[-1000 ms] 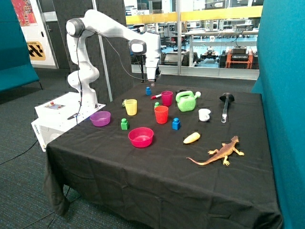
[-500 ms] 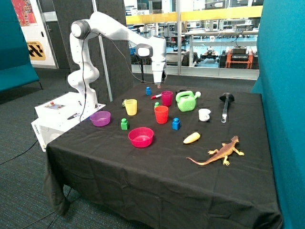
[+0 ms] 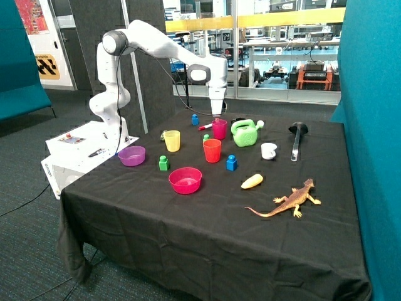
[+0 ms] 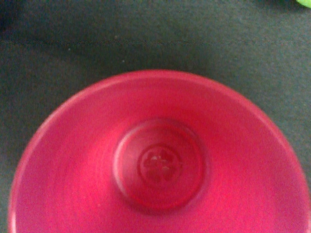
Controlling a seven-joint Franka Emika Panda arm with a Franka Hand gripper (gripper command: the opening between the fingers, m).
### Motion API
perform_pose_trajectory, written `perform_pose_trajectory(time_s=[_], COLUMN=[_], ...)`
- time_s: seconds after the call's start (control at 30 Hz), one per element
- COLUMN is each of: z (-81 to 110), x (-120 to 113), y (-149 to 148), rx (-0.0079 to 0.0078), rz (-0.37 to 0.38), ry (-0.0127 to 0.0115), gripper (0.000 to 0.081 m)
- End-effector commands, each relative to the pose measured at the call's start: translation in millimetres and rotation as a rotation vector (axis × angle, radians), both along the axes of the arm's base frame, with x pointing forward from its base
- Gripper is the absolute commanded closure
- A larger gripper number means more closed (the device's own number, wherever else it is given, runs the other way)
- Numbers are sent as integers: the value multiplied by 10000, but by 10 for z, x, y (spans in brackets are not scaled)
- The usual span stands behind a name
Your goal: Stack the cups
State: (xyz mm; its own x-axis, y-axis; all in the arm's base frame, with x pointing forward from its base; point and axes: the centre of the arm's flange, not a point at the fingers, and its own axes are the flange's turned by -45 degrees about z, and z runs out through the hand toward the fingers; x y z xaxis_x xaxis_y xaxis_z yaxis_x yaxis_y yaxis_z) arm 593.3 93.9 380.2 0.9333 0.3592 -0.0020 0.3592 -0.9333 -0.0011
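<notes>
Three cups stand apart and upright on the black tablecloth: a yellow cup (image 3: 171,140), a red-orange cup (image 3: 212,150) and, behind it, a magenta-pink cup (image 3: 219,129). My gripper (image 3: 217,115) hangs straight down just above the magenta cup's rim. In the wrist view the magenta cup (image 4: 160,165) fills the picture from above, with its round bottom showing; it is empty. The wrist view shows nothing of the gripper itself.
A green watering can (image 3: 245,133) stands right beside the magenta cup. A red marker (image 3: 205,126) and a blue block (image 3: 195,119) lie behind it. Pink bowl (image 3: 185,180), purple bowl (image 3: 131,155), white mug (image 3: 269,151), black ladle (image 3: 297,135), toy lizard (image 3: 289,200) are elsewhere.
The arm has swung from above the far blue block toward the watering can and dropped a little, so the gripper now sits over the magenta cup. The cups have not moved.
</notes>
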Motion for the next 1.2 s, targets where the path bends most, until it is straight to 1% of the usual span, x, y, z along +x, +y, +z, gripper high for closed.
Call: perform_pose_trajectory(time_s=[0.0, 0.33, 0.4, 0.83, 1.17], z=[-144, -272, -272, -221, -363], x=[-15, -76, -57, 48, 43], y=[76, 53, 50, 56, -4], rx=[-3, -3, -2, -2, -2], rz=[146, 150, 298, 490, 314], ry=[-23, -23, -23, -23, -23], gripper=[423, 435, 435, 436, 442])
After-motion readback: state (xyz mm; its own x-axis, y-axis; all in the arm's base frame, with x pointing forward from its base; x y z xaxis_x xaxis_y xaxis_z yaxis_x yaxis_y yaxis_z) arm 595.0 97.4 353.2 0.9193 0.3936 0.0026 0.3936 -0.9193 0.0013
